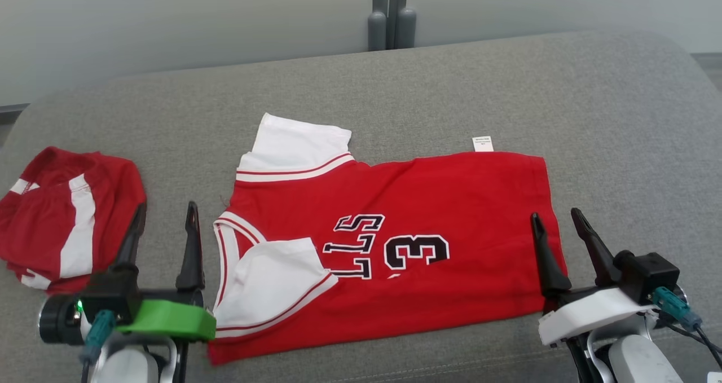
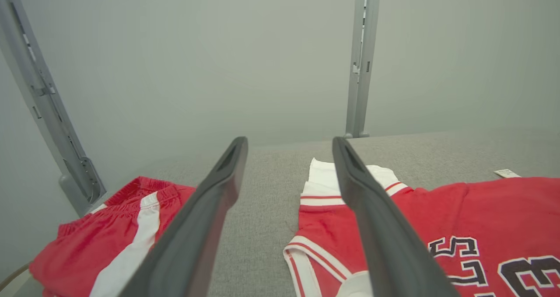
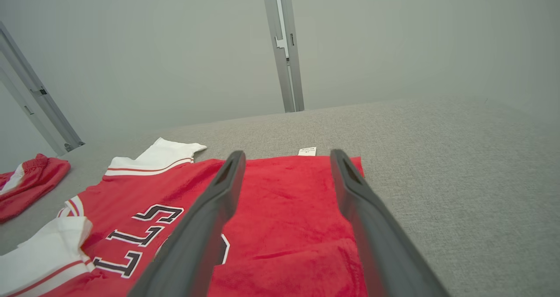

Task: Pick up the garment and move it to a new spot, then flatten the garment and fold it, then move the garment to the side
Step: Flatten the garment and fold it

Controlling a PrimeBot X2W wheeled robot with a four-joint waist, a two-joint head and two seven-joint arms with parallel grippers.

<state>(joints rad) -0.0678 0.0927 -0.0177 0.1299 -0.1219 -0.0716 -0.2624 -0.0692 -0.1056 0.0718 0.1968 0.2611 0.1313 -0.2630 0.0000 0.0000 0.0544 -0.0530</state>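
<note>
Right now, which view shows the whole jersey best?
Head view: the jersey lies whole in frame, both sleeves and hem. Left wrist view crops it past the collar end; right wrist view crops its near edge.

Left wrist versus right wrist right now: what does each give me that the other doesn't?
Left wrist: the open left gripper and more of the number 3. Right wrist: the open right gripper with bare grey cushion to its right. Both: the red jersey, its white label and the red-and-white shorts.
</note>
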